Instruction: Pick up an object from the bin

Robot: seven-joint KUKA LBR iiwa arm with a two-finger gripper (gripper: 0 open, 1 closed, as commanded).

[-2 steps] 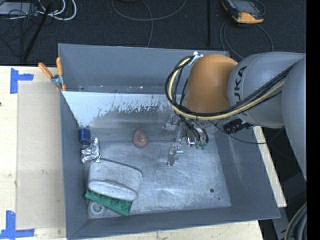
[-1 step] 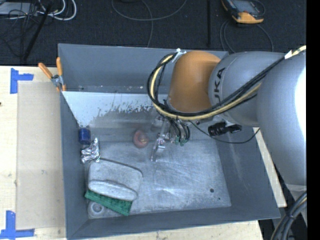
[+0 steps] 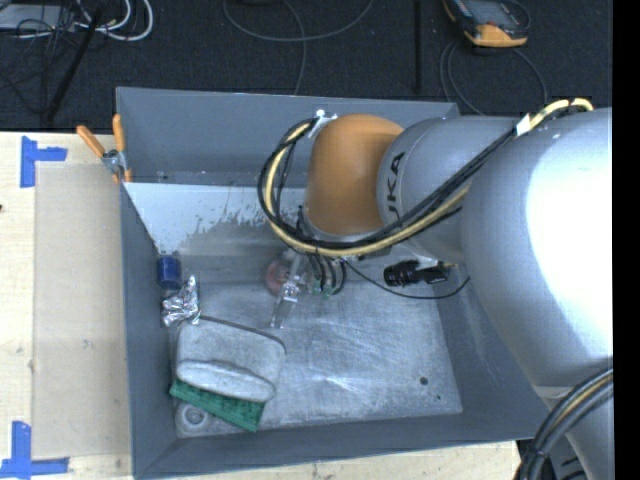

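You'll see the arm (image 3: pixel 480 218) come in from the right over the back of the bin (image 3: pixel 350 368), with its gripper (image 3: pixel 288 303) near the bin's middle. Just behind the gripper, perhaps touching it, sits a small round thing (image 3: pixel 274 274). Along the left wall lie a small cylinder (image 3: pixel 168 269) and, just in front of it, a crumpled wad (image 3: pixel 181 305). In the front left corner a soft pad (image 3: pixel 228 356) lies partly on a studded plate (image 3: pixel 215 406).

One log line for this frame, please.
gripper: mid-bin, beside small pinkish round object | nearby: crumpled silver foil, grey cloth pouch, green flat brick | held: cannot tell
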